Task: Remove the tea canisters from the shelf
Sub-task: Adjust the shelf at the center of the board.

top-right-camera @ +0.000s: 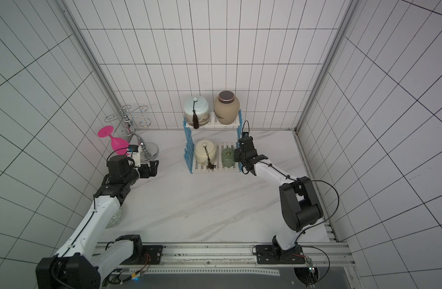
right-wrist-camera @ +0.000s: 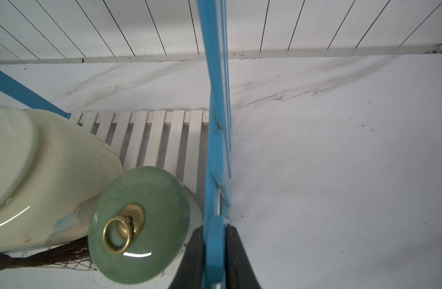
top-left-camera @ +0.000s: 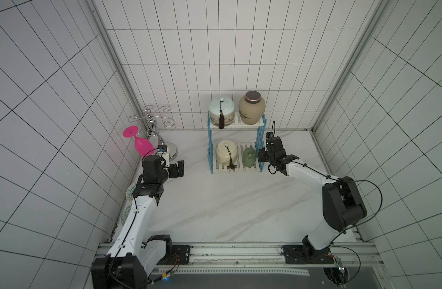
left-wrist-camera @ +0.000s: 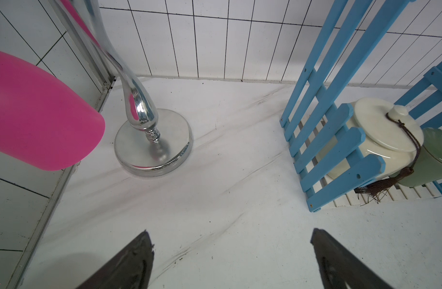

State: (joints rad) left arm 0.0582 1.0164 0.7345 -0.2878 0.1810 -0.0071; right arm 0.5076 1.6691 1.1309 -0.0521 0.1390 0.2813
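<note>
- The shelf (top-left-camera: 210,150): the right claw (right-wrist-camera: 215,232) is clenched on its side picket. I judge that it braces the rack, so no twisting.
- The tan canister (top-left-camera: 251,108) and the pale-blue canister (top-left-camera: 221,110) stand on the tier above that claw.
- The cream canister (left-wrist-camera: 387,140) sits behind the fence ahead of the released left claw (left-wrist-camera: 230,230); enter from the front.
- The green canister (right-wrist-camera: 138,232) stands just beside the right claw; avoid nudging it.

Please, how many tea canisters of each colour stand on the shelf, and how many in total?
Pale-blue ceramic canister with dark tassel: 1
Cream ceramic canister with dark tassel: 1
Tan ceramic canister with dark flat lid: 1
Small green cylindrical canister: 1
Total: 4, on the white-slatted shelf with light-blue picket sides
</note>
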